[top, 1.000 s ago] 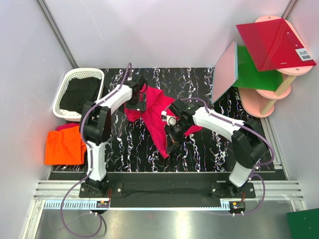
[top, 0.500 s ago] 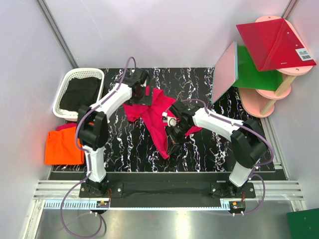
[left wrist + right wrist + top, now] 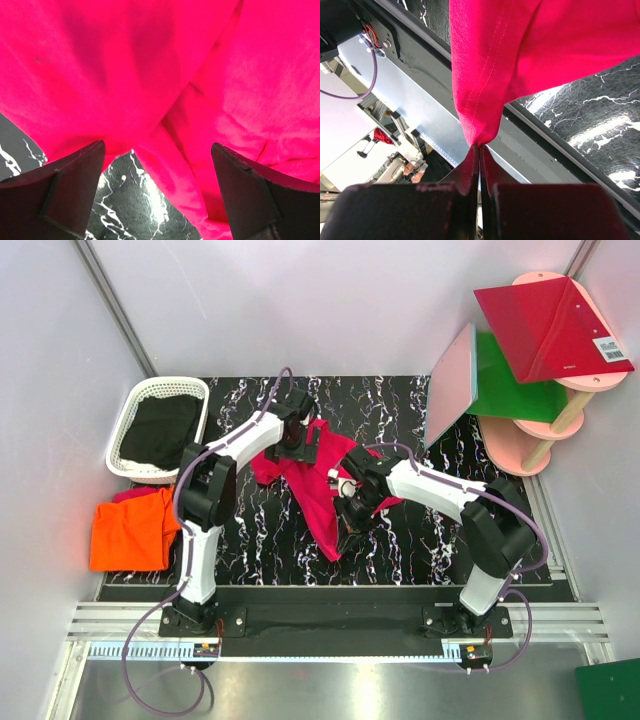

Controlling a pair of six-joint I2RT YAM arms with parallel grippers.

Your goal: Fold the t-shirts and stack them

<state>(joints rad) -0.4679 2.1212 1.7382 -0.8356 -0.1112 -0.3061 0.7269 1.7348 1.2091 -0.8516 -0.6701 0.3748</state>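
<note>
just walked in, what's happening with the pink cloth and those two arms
Two robot arms are working on a pink t-shirt lying crumpled on the black table. The right gripper is shut on a fold of it. The left gripper hangs open just above the shirt's far side, holding nothing. An orange t-shirt lies off to the left, near a white basket.

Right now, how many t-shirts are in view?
4: pink t-shirt in the middle, orange t-shirt folded at far left, a dark pink one under it, a black one in the basket. Others may hide beneath them.
</note>
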